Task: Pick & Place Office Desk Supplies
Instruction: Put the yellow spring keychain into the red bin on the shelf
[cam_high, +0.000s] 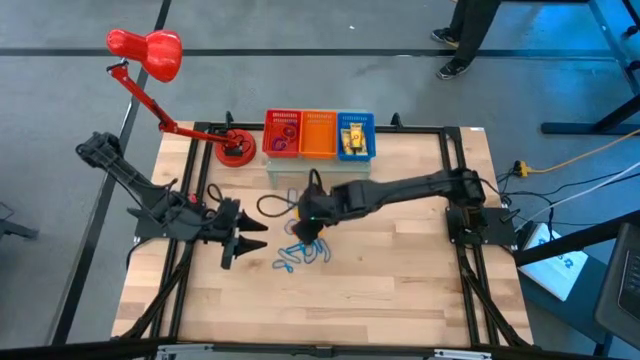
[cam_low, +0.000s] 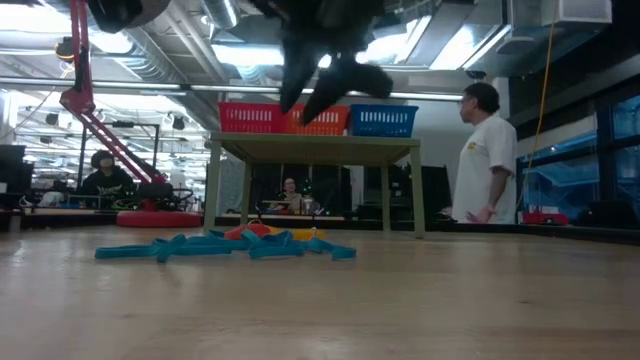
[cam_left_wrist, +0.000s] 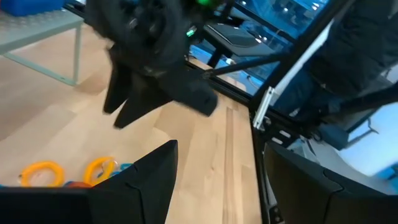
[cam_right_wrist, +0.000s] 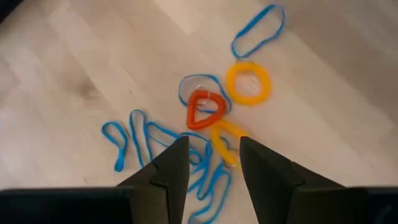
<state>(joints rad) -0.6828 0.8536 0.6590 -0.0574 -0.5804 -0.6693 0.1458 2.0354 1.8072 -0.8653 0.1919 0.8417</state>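
Here, right claw (cam_right_wrist: 213, 163) released, fingers apart, poised above tangle of blue loops (cam_right_wrist: 149, 146) with red band (cam_right_wrist: 205, 109) and yellow rings (cam_right_wrist: 248, 82) on bench (cam_high: 400, 280). Left claw (cam_high: 247, 238) near the loops, also parted. Baskets (cam_high: 318, 134) behind.

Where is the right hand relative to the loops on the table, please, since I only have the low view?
Observer: The right hand hangs above the pile of thin blue wiry loops, fingers open, holding nothing.
Operator: Which loop lies nearest its fingers?
Observer: The right wrist view shows a small red band loop just ahead of them, beside a round yellow-orange band loop.
Operator: And where is the left hand?
Observer: The left hand waits low beside the pile, on the left arm's side.
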